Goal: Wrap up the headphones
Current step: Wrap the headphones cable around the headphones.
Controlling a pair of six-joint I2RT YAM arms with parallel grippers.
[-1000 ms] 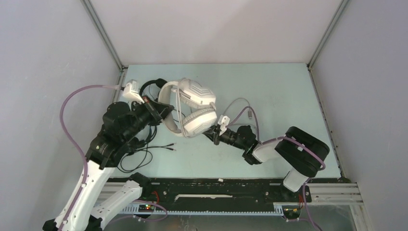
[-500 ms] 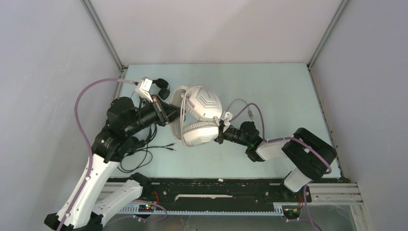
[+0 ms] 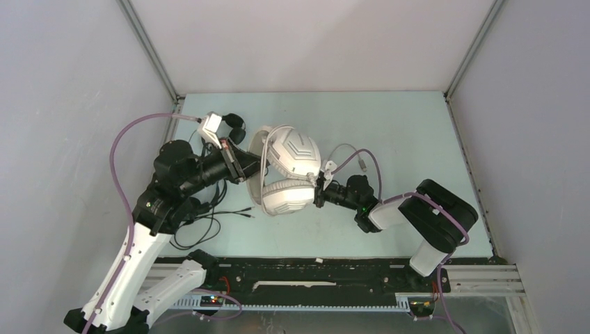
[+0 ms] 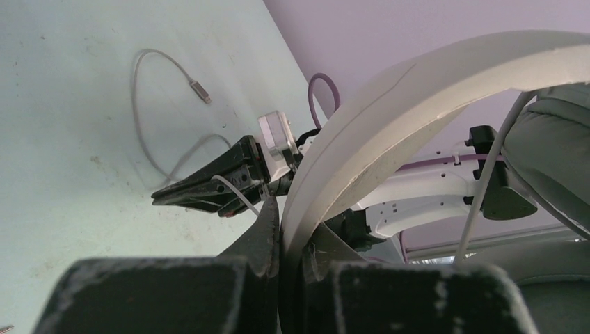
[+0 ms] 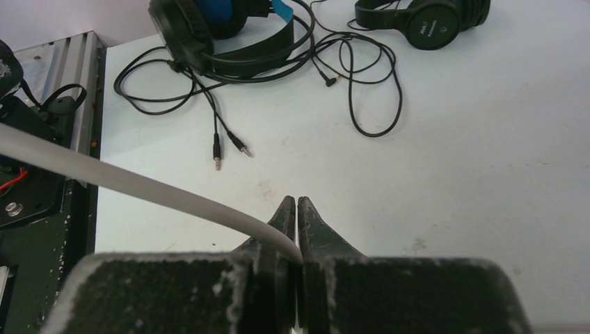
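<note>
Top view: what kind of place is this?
Likely a robot test booth: plain grey walls box in a pale table, two robot arms bolted at its near edge, white headphones between them.

The left arm rises from its base and bends right at the elbow, its left end effector (image 3: pixel 249 165) clamped on the band of the white headset (image 3: pixel 292 154). The right arm folds low and stretches left, its right end effector (image 3: pixel 321 192) pinched closed on the pale cable (image 5: pixel 139 184).

large headset (image 3: pixel 289 170): centre | slim headset (image 3: pixel 238 133): left, behind | bulky headset (image 5: pixel 184 31): left, before
</note>
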